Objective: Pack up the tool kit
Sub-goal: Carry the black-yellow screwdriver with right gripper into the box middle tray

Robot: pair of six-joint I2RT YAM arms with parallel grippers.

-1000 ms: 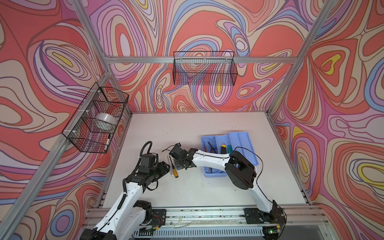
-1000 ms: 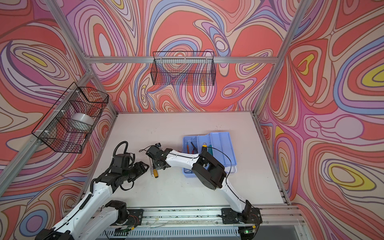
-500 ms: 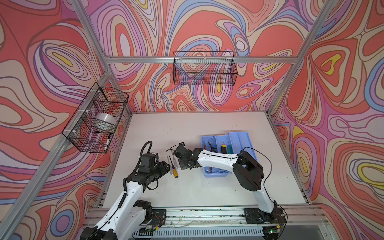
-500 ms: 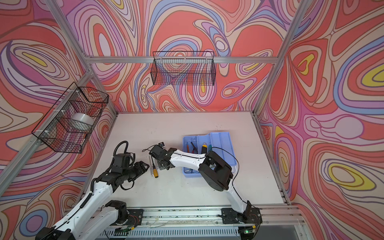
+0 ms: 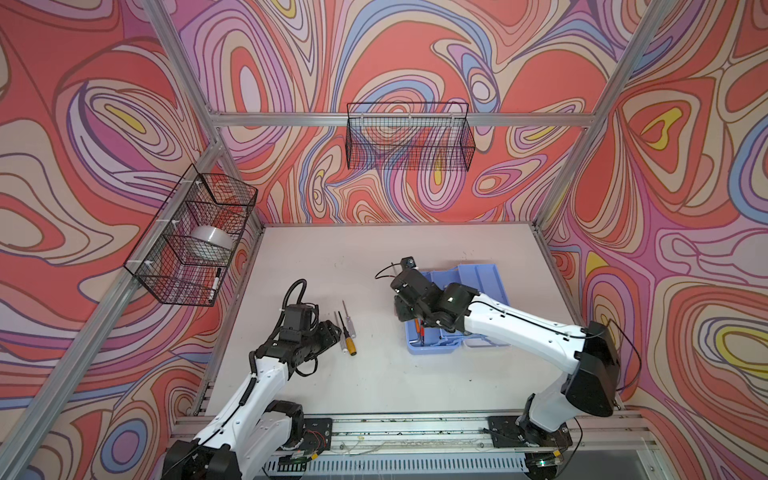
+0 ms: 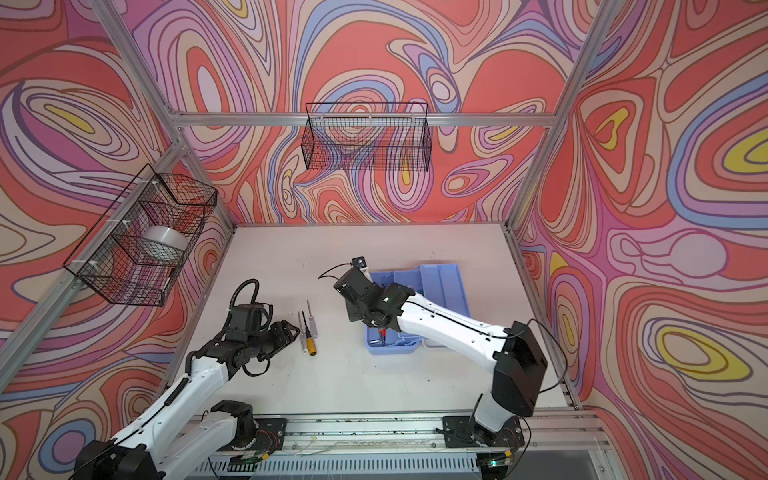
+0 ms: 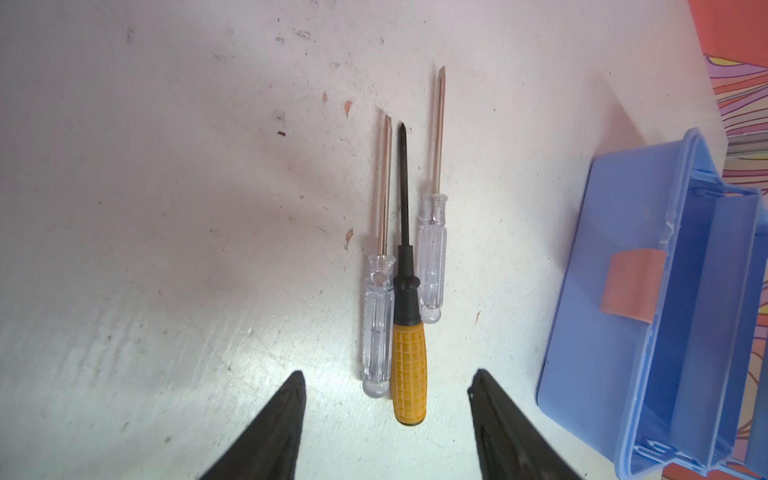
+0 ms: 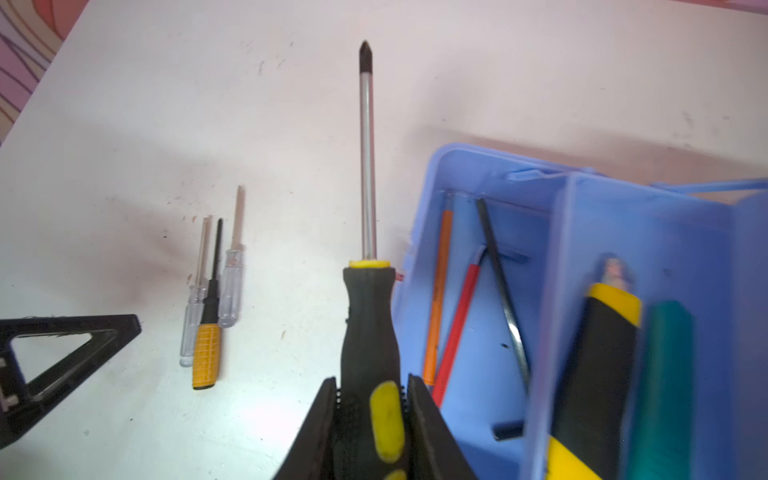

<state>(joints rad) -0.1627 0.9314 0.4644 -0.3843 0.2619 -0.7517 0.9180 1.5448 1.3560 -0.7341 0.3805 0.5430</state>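
Since the earlier frames the right arm has drawn back from the loose tools to the left end of the blue tray; the left arm is unchanged in position. The right fingers are closed on the handle of the large black-and-yellow screwdriver. They grip near the butt, so the shaft projects forward and clear. Judged, this hold allows the tool to be lowered lengthwise into a compartment. Its tip is over bare bench, beside the tray wall and not yet inside. The tray lies on the bench right of centre in both top views. It already holds an orange tool, a red tool and a black hex key, and the adjoining compartment holds two utility knives. The left fingers are spread apart and hold nothing, poised just short of the butt ends of three small screwdrivers. These are a yellow-handled screwdriver between two clear-handled screwdrivers, lying side by side and parallel. Judged, that alignment suits a grip across a handle. No white box or lid can be identified with certainty.
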